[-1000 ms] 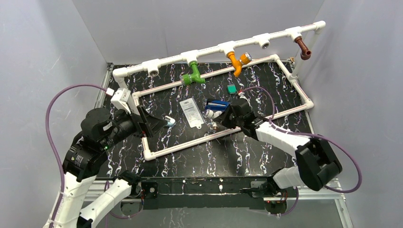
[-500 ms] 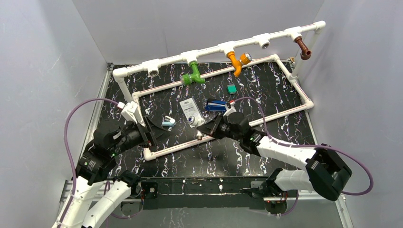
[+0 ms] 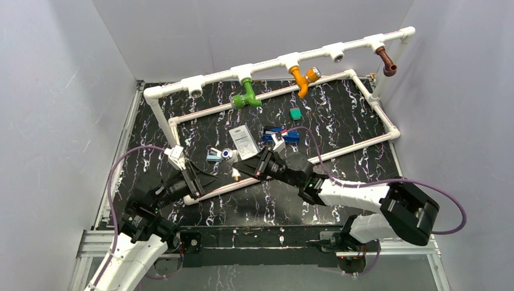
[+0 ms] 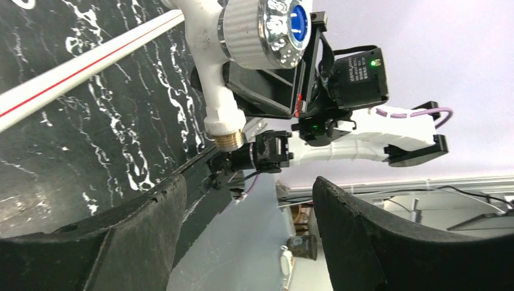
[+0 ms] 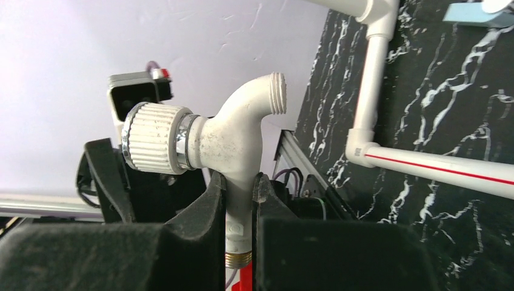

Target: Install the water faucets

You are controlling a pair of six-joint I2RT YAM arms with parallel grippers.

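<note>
My right jaws are clamped on the stem of the white faucet (image 5: 236,139), holding it off the desk near the pipe frame (image 3: 363,143). My left jaws gape empty, facing it. A handover, I judge: next, close left squarely on its body.

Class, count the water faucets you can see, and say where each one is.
4. The green faucet, orange faucet and brown faucet hang from the pipe frame's top rail, left to right; the white faucet is clamped in the right gripper. Others may be hidden.
</note>
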